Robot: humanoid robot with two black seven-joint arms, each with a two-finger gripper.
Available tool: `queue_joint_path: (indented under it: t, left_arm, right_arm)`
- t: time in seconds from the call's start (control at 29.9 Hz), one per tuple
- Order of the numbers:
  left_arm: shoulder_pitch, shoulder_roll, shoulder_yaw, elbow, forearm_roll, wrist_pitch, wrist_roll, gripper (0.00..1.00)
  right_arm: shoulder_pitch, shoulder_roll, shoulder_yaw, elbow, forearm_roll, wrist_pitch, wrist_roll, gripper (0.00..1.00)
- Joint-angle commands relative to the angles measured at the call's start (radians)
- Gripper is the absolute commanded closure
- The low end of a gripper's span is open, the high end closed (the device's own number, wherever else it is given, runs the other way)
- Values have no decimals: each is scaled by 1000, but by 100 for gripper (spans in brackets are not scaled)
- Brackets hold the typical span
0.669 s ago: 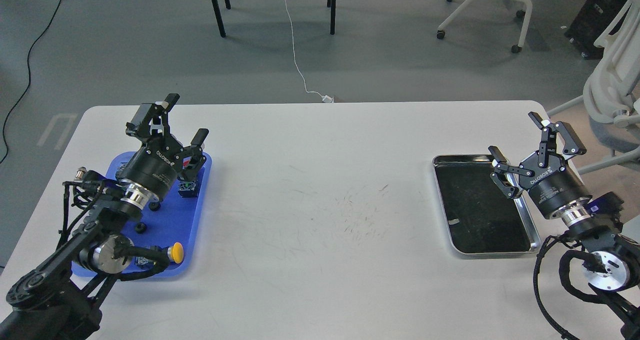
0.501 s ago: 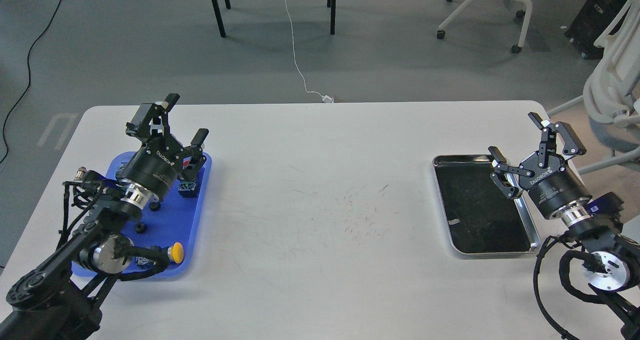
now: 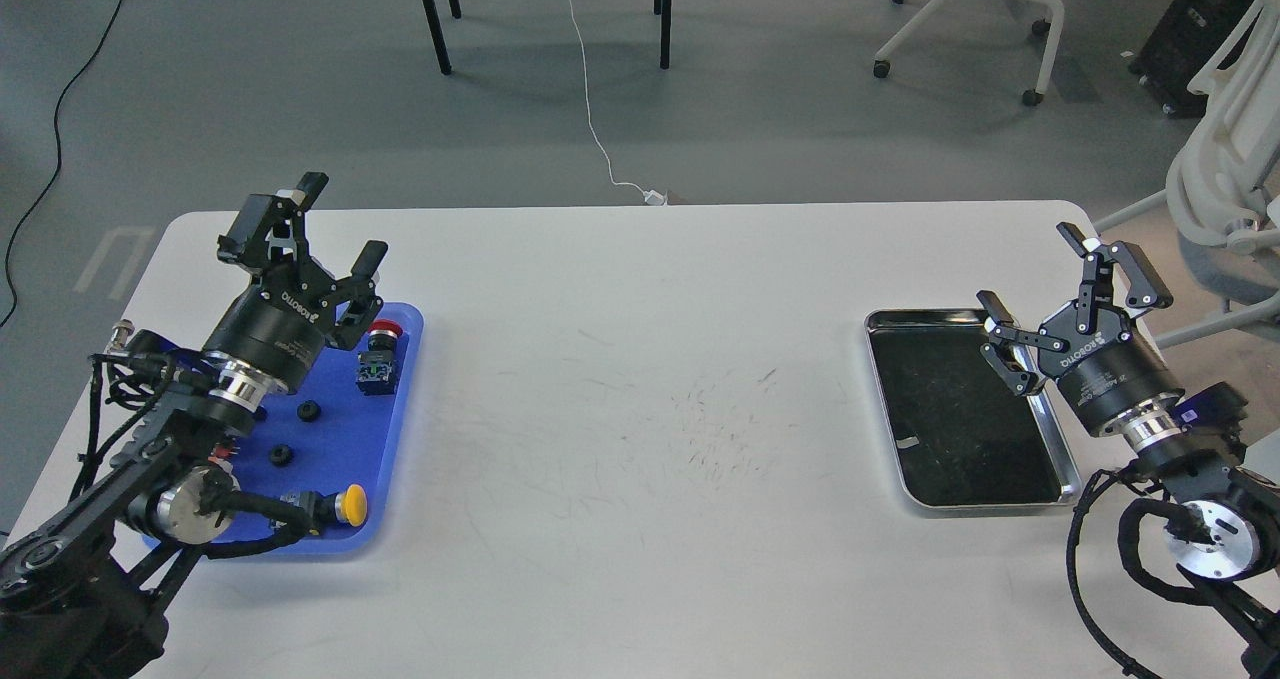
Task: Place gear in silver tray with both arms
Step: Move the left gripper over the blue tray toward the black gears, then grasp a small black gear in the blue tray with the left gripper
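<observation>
Two small black gears (image 3: 308, 411) (image 3: 281, 454) lie on the blue plastic tray (image 3: 345, 444) at the left. My left gripper (image 3: 340, 224) is open and empty, raised over the tray's far edge, up and behind the gears. The silver tray (image 3: 950, 409) lies at the right with nothing on its dark floor. My right gripper (image 3: 1030, 269) is open and empty, raised over the silver tray's far right corner.
On the blue tray there is also a red push-button part (image 3: 378, 344) near the far right corner and a yellow push-button part (image 3: 349, 505) at the front. The white table (image 3: 640, 409) lies between the two trays. Office chairs stand beyond the table's right side.
</observation>
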Motion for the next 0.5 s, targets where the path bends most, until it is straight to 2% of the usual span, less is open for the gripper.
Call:
queue_joint_path:
  t: [0.0,0.07,0.1,0.27,0.33,0.47]
  left_arm:
    - [-30,98,10,-2,129,-84,-8,2]
    - [-53,147,19,-4,256,-183,-8,2]
    - [-76,163,20,-5,349,-200,-8,2]
    - [-182,271,76,-25,782,-200,-8,2]
    - [-214,342,153,-39,929,-200,-8,2]
    - [-366,427,366,-71,1204,-200,-8,3]
  right_arm:
    - [2,0,1,0,0,0,0,1]
    - [2,-1,1,2,0,0,0,1]
    - [2,-1,1,2,0,0,0,1]
    - [2,-17,1,2,0,0,0,1]
    - [2,-17,1,2,0,0,0,1]
    - [2,-18,1,2,0,0,0,1]
